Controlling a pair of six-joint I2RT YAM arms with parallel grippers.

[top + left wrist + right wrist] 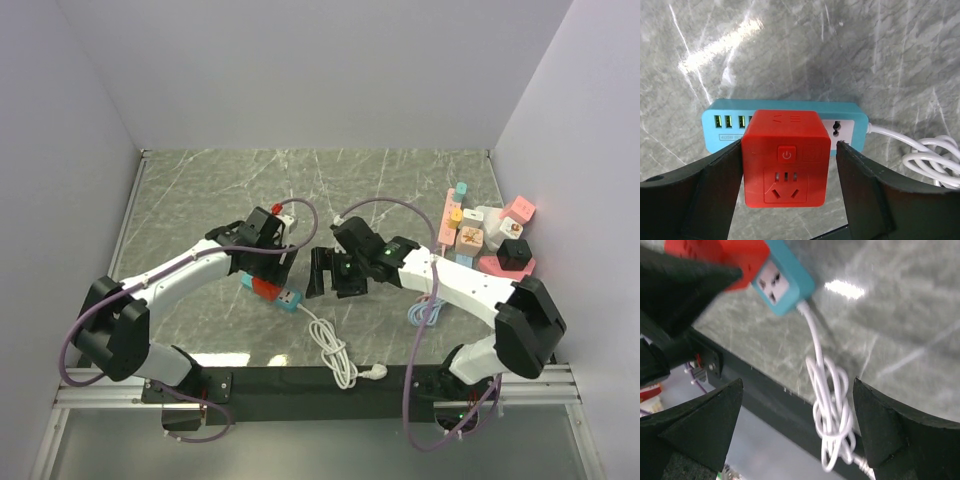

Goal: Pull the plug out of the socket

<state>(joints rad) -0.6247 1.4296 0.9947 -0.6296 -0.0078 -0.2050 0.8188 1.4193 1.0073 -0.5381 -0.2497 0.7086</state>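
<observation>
Left gripper (789, 152) straddling red cube plug (785, 135) on blue power strip (730, 111), seemingly unclamped; right gripper (797, 385) wide open, empty, above white cord (813, 335).

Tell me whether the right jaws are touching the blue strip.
Apart. The right wrist view shows the strip lying well ahead of the open right jaws, with table showing between them.
</observation>
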